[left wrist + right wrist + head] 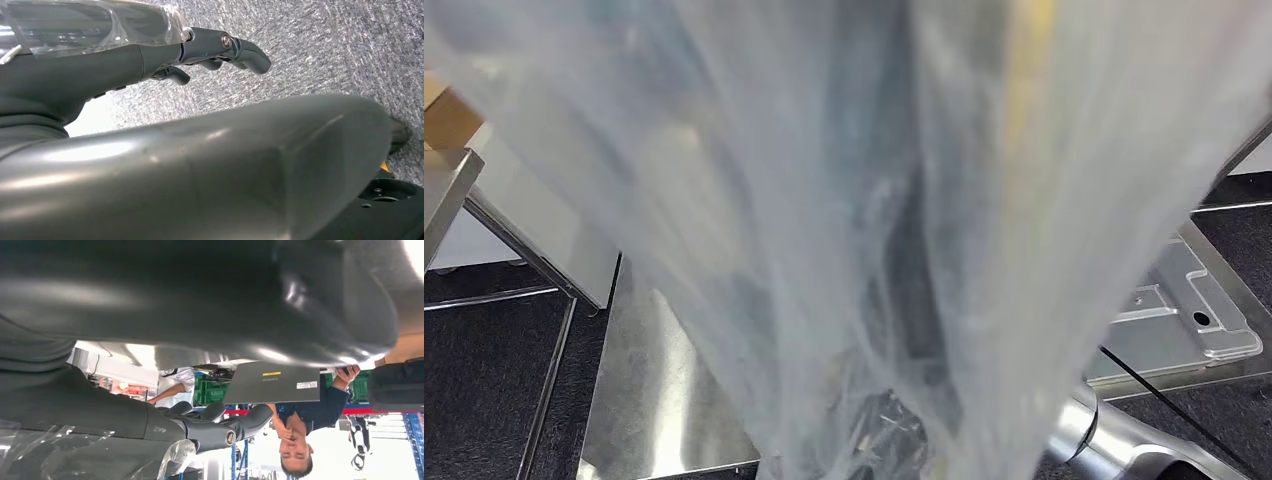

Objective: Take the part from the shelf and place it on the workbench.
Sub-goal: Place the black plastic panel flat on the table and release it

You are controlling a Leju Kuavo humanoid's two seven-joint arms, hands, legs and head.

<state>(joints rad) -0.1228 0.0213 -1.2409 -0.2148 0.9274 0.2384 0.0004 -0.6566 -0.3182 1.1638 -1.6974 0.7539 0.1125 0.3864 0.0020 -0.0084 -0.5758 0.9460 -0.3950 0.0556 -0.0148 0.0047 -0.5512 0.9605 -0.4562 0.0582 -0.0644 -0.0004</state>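
The part (874,200) is wrapped in a clear plastic bag and hangs close in front of the head camera, hiding most of the scene behind it. In the left wrist view clear film (90,25) is wrapped around my left hand (150,55), whose dark fingers stretch out over grey carpet. In the right wrist view a separate clear film (75,455) is wrapped around my right hand (190,430), fingers extended alongside it. My silver right arm (1114,440) comes in at the lower right of the head view.
A shiny metal worktop (654,400) lies below the bag, with a pressed sheet-metal panel (1184,310) to its right. A metal table edge (444,190) and a cardboard box (449,120) are at the left. A person (300,440) holding a laptop (272,382) stands near.
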